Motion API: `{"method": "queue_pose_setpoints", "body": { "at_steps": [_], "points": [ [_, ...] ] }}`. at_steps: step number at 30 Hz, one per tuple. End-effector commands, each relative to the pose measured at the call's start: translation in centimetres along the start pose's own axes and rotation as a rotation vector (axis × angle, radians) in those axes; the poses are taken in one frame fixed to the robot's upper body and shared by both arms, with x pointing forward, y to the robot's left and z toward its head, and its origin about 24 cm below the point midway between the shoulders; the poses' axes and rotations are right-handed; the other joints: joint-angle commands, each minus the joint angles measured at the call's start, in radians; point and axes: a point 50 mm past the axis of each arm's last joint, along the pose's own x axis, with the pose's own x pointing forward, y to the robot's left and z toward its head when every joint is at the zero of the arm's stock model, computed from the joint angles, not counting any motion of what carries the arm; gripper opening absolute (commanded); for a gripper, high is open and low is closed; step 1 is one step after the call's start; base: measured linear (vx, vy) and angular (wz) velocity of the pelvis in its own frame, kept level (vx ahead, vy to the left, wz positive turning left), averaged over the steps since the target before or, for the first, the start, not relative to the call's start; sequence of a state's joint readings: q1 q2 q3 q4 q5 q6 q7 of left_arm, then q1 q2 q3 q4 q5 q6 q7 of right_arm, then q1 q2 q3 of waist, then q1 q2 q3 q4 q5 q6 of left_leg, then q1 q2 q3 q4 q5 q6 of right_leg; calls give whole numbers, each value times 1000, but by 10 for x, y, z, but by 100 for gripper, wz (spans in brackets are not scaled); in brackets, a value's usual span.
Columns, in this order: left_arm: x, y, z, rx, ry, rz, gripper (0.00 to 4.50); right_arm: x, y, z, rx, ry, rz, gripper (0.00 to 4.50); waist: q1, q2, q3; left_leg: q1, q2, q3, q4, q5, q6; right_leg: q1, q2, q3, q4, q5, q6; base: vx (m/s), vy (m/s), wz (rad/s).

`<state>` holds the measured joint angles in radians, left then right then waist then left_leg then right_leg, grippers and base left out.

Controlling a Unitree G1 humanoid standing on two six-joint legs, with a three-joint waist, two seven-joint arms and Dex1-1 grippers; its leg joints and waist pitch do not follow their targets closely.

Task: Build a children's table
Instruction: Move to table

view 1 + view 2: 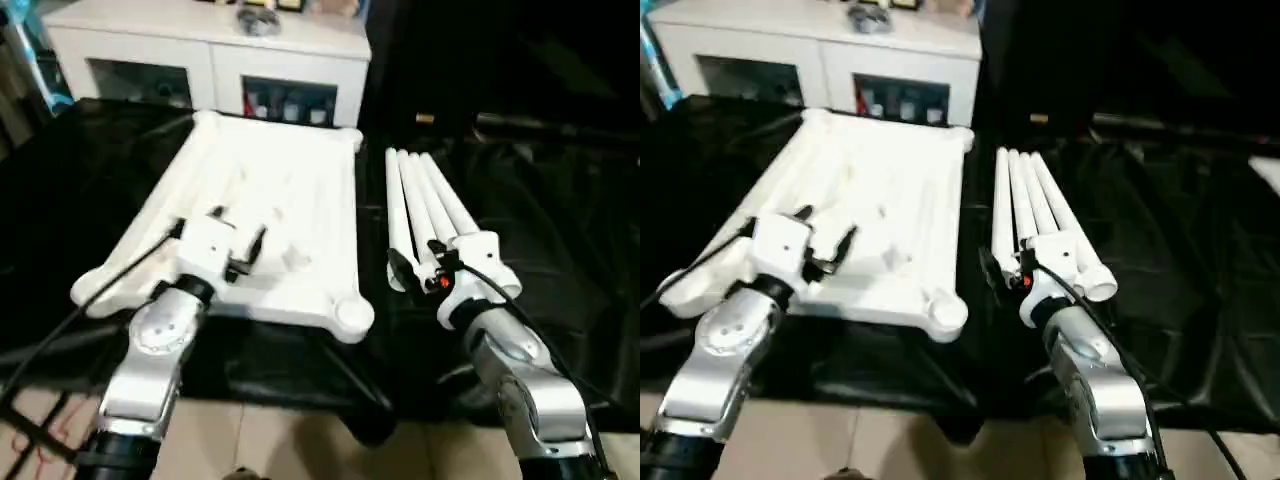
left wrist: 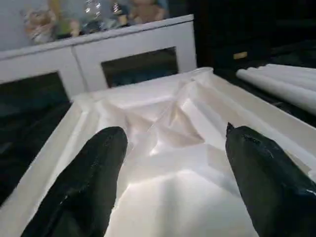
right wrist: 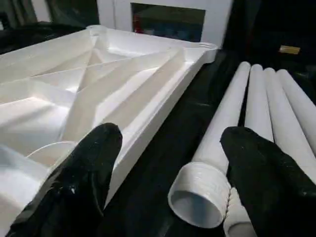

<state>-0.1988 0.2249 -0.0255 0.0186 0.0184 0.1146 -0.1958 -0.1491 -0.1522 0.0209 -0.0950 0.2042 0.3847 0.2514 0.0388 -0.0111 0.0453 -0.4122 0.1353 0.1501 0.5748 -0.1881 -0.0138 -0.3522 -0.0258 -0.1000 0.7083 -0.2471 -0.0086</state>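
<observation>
Four tube legs (image 1: 425,205) lie side by side at centre right of the head view, just beside the upturned tabletop (image 1: 250,215) at centre left. Both the left gripper (image 2: 173,173) and the right gripper (image 3: 168,173) stand wide open and empty. Assembly seems not begun; next, the right gripper should probably close around the nearest leg's threaded end (image 3: 200,195).

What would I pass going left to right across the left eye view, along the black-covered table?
Left gripper, its fingers open over the upturned tabletop → tabletop's near right corner socket → bundle of four white legs, with the right gripper open at their near ends.
</observation>
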Motion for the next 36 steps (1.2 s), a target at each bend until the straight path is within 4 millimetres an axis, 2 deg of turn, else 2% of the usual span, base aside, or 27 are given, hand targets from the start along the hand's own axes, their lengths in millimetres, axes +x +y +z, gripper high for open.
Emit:
{"method": "queue_pose_setpoints", "body": {
  "at_steps": [1,2,3,4,5,6,7,8,11,12,13,14,16,17,18,21,22,25,26,27,29,30,31,32,33,35,36],
  "points": [
    [4,-5,3,-12,2,-25,362,0,-9,1,-11,15,-7,366,-8,25,-63,68,156,-95,-174,-588,-122,-6,-55,32,-47,-76,-26,-93,-100,5],
    [5,-6,4,-12,3,-35,362,0,-10,1,-13,16,-4,366,-4,-11,-69,51,108,-65,-138,-510,-111,6,-114,71,-115,-136,-55,-98,-144,-4],
    [6,-9,5,-4,2,-87,362,2,-13,3,-9,20,3,366,22,-37,-63,18,43,-41,49,-253,-59,-1,-295,138,-233,-352,-86,-46,-84,-5],
    [6,-10,5,0,1,-99,362,3,-15,3,-3,21,3,366,34,-49,-64,-7,29,-64,81,-100,-27,11,-279,147,-228,-403,-32,-68,-133,-25],
    [7,-10,6,2,-5,-99,362,3,-16,4,-3,20,7,366,41,-52,-45,-48,17,-62,87,23,-18,29,-241,104,-224,-521,45,-61,-82,-45],
    [7,-9,7,2,-5,-84,362,4,-16,5,-21,19,15,366,50,-19,-38,-16,56,-66,38,-60,-55,19,-217,80,-226,-612,-7,-95,-64,-55],
    [7,-9,7,2,-5,-84,362,4,-16,5,-21,19,15,366,42,-11,-41,-2,70,-67,7,-131,-66,27,-191,59,-218,-579,-32,-73,-16,-36],
    [8,-9,8,-4,-8,-74,362,4,-17,6,-33,19,20,366,23,-8,-48,12,94,-69,-39,-326,-85,14,-132,36,-187,-517,-42,-63,12,-18],
    [10,-4,10,-30,-14,-29,362,5,-14,6,-98,15,34,366,-4,4,-56,9,114,-78,-69,-358,-75,27,-132,42,-156,-163,-116,-17,0,-5],
    [10,-4,10,-39,-19,-28,362,5,-13,5,-95,14,34,366,-6,0,-52,12,106,-65,-64,-373,-72,23,-141,48,-167,-198,-126,-58,13,-11],
    [10,-3,10,-45,-21,-26,362,6,-11,4,-95,14,36,366,8,-11,-49,-37,70,-90,-76,-364,-34,56,-159,11,-161,-205,-139,0,0,0],
    [10,-2,11,-48,-24,-26,362,6,-10,4,-95,13,39,366,1,-6,-50,-56,46,-103,-71,-350,6,69,-165,-13,-176,-281,-123,-24,0,19],
    [9,-2,11,-47,-25,-28,362,6,-8,4,-79,9,33,366,2,1,-54,-51,36,-111,-48,-316,36,83,-186,-34,-196,-349,-124,2,-5,15],
    [9,-2,11,-44,-24,-28,362,7,-8,3,-77,10,33,366,4,3,-45,-34,45,-108,-43,-363,17,82,-192,-43,-214,-459,-106,24,-17,36],
    [9,-2,11,-45,-23,-27,362,7,-8,3,-62,14,31,366,-12,13,-44,40,91,-95,-31,-482,-34,43,-172,-20,-229,-550,-93,24,-17,36],
    [7,-2,10,-51,-20,-24,362,6,-8,1,-42,21,49,366,-15,15,-10,101,120,-87,-70,-864,-125,41,-125,-35,-214,-598,-69,71,-9,17],
    [7,-3,10,-53,-19,-24,362,6,-8,1,-42,21,51,366,-15,16,-7,100,122,-84,-83,-892,-131,49,-120,-31,-205,-577,-70,76,15,3],
    [5,-3,10,-59,-17,-23,362,5,-6,1,-73,18,71,366,-12,-3,-20,70,95,-51,-66,-695,-104,92,-162,13,-241,-623,-75,95,22,-13],
    [4,-3,10,-58,-15,-23,362,4,-3,0,-102,23,96,366,21,-18,-19,-52,59,-48,-40,-448,3,182,-217,-6,-266,-669,-23,121,27,3],
    [3,-3,10,-60,-16,-24,362,4,-2,0,-105,24,101,366,16,-19,-34,-50,60,-40,12,-261,86,193,-260,-13,-294,-640,10,131,38,28],
    [2,-2,10,-59,-13,-22,362,4,-1,-1,-66,23,101,366,12,8,-53,-54,56,-47,6,-79,157,212,-205,-70,-278,-391,-6,151,49,34],
    [2,-2,10,-59,-13,-22,362,4,-1,-1,-66,23,101,366,-7,33,-62,11,43,-81,-28,22,238,190,-94,-108,-220,-177,-23,93,38,22],
    [2,-2,10,-60,-12,-20,362,4,-1,-2,-47,29,100,366,-49,61,-81,169,110,-127,-33,65,285,69,-37,-89,-129,-138,-36,263,53,40],
    [1,-1,9,-58,-10,-16,362,3,0,-3,-47,33,103,366,-76,44,-93,251,185,-225,-17,328,462,-43,-32,-37,-20,-188,-2,284,7,18],
    [1,-1,9,-57,-9,-13,362,3,0,-4,-51,35,105,366,-53,33,-90,233,182,-219,9,545,504,-96,-52,6,23,-161,45,291,-16,12],
    [0,0,9,-58,-7,-8,362,1,1,-4,-79,33,126,366,-40,16,-83,195,146,-163,-13,608,462,-114,-59,38,35,-30,119,61,-15,-3],
    [-1,0,10,-65,-14,-8,362,0,3,-4,-102,32,142,366,-36,-14,-68,158,120,-112,-33,457,441,-106,-67,64,-9,70,83,68,-50,-1]
  ]
}}
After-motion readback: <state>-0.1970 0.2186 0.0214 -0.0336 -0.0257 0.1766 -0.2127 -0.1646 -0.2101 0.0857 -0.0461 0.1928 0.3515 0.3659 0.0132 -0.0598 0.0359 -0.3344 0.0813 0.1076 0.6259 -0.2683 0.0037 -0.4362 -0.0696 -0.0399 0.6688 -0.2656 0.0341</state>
